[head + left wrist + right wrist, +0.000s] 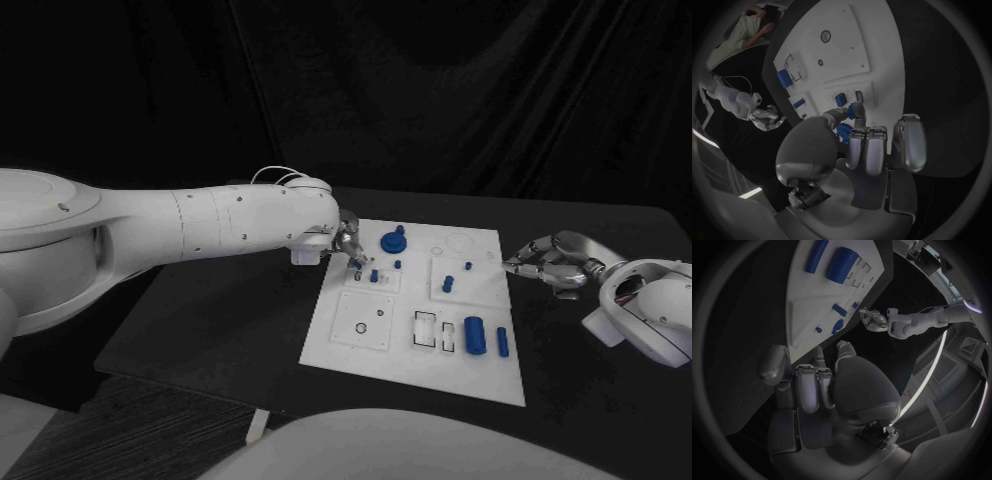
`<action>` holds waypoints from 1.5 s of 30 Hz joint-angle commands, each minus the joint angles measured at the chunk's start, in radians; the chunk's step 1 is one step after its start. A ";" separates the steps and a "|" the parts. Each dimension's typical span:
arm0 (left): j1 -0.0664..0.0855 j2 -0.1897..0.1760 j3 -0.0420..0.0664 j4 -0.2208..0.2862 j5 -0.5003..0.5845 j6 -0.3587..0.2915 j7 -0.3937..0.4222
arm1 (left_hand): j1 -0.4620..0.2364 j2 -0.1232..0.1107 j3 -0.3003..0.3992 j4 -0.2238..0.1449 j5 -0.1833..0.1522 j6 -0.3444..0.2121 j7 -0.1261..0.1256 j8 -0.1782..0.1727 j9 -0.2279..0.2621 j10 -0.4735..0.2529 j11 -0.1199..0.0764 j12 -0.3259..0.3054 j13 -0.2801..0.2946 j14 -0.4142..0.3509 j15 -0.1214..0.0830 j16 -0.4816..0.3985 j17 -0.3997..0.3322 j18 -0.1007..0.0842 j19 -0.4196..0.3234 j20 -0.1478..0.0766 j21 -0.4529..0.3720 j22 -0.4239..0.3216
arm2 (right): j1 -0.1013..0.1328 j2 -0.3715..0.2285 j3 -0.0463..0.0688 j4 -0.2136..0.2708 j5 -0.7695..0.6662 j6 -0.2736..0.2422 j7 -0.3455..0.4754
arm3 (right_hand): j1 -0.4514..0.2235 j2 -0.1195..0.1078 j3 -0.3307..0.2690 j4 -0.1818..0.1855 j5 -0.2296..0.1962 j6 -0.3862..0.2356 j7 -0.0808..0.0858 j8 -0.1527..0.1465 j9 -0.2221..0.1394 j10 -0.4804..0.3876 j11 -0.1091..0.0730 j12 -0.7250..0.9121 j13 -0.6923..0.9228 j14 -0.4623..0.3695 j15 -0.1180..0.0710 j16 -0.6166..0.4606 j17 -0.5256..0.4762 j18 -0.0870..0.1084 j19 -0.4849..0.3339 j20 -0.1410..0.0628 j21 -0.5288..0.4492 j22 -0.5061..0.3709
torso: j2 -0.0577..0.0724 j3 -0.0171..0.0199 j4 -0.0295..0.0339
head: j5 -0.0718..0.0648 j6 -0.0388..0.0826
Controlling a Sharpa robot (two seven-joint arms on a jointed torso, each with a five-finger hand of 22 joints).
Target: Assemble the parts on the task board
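**Head view: left hand at the board's upper left corner**

Left silver hand (343,243) pinched a small blue part (851,112) over the white rectangular task board (346,355), beside the round blue knob (392,239). Right silver hand (545,262) hovered off the board's right edge, fingers curled, grasping nothing. Two blue cylinders (475,334) lay near the board's lower right.
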 commanded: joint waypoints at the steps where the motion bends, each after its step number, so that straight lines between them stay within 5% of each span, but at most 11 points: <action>1: -0.002 0.001 0.001 0.002 -0.014 -0.011 0.013 | 0.001 -0.020 0.092 -0.021 0.007 0.004 -0.022 -0.012 0.006 0.111 -0.013 0.002 0.257 0.113 -0.013 0.014 0.266 -0.001 -0.006 -0.003 -0.005 0.196 | -0.003 -0.001 0.001 0.000 -0.004 0.004 -0.016 | 0.058 0.034 0.025 -0.006 0.017 0.003 0.000 -0.014 -0.011 0.045 -0.002 -0.034 0.112 0.076 -0.008 -0.011 0.105 0.001 -0.003 0.003 -0.023 0.142 | 0.000 0.0002 0.0002 | -0.001 0.000; 45: -0.031 0.017 0.001 -0.034 -0.015 0.006 0.021 | -0.004 -0.015 0.096 -0.018 -0.004 0.006 -0.023 -0.012 0.006 0.111 -0.013 0.002 0.257 0.113 -0.013 0.014 0.266 0.000 -0.007 -0.003 -0.008 0.195 | -0.003 -0.004 0.001 0.001 -0.004 -0.003 -0.009 | 0.058 0.032 0.027 -0.005 0.018 0.004 0.001 -0.014 -0.011 0.045 -0.001 -0.034 0.112 0.076 -0.007 -0.010 0.106 0.001 -0.003 0.003 -0.023 0.142 | 0.001 0.0002 -0.0001 | -0.004 0.000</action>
